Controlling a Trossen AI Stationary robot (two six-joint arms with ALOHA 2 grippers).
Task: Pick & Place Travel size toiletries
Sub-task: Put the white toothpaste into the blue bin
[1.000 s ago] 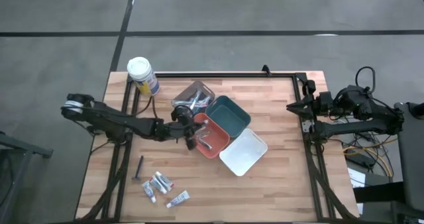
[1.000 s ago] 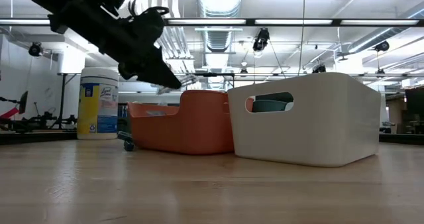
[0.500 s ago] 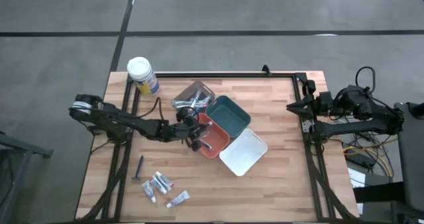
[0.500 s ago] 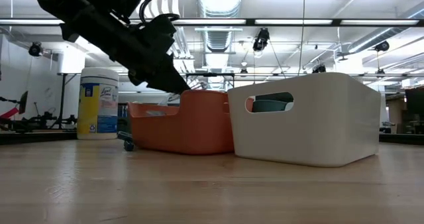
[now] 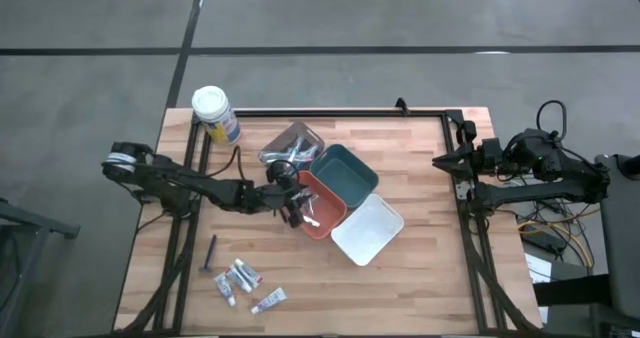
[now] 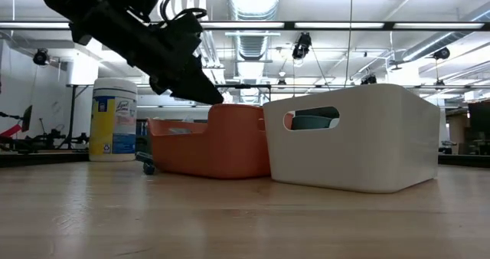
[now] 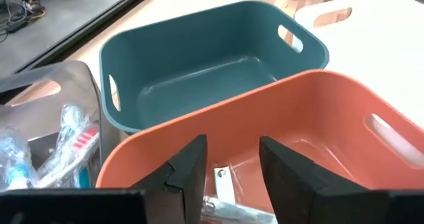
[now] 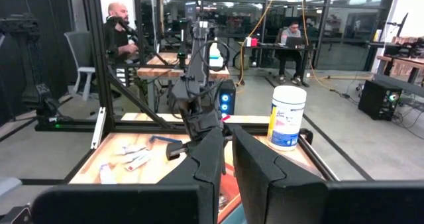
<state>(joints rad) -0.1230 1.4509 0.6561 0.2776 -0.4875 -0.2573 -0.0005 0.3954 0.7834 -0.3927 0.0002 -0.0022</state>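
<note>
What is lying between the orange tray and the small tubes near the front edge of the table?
Nothing: in the high view, bare wood separates the orange tray from the small tubes.

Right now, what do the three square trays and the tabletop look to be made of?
The orange tray, teal tray and white tray look like moulded plastic: smooth matte walls, rounded corners, cut-out handle slots. The teal one shows a soft sheen on its floor. The table looks like wood, probably butcher block, with pale planks and visible seams. The left gripper hangs open over the orange tray.
</note>
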